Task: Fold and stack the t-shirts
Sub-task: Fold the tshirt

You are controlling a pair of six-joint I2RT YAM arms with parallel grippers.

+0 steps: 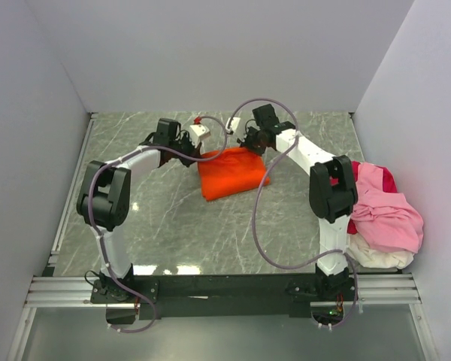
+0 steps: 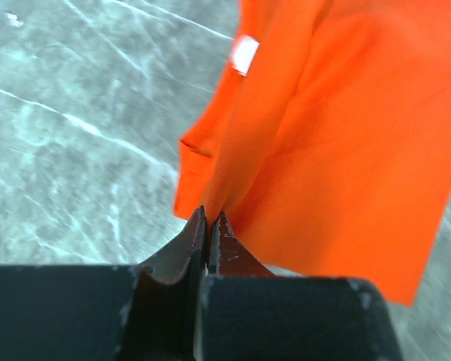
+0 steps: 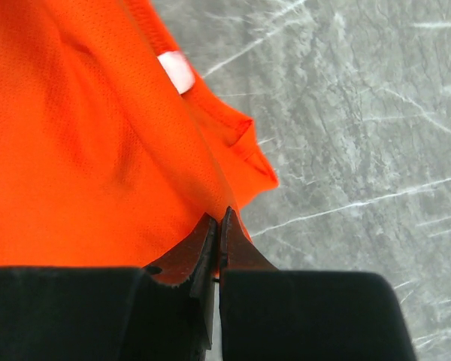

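Fingers (image 2: 185,254) tight on orange t-shirt (image 2: 346,150)

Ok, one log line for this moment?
stage: folding | left pincer: shut on orange t-shirt | right pincer: shut on orange t-shirt | pink shirt pile: at right

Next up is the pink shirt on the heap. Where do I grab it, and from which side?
I'd pinch a raised crease on the pink shirt, which lies crumpled on top of the white shirt. Come from above and the left with the right gripper; the wall crowds its right side.
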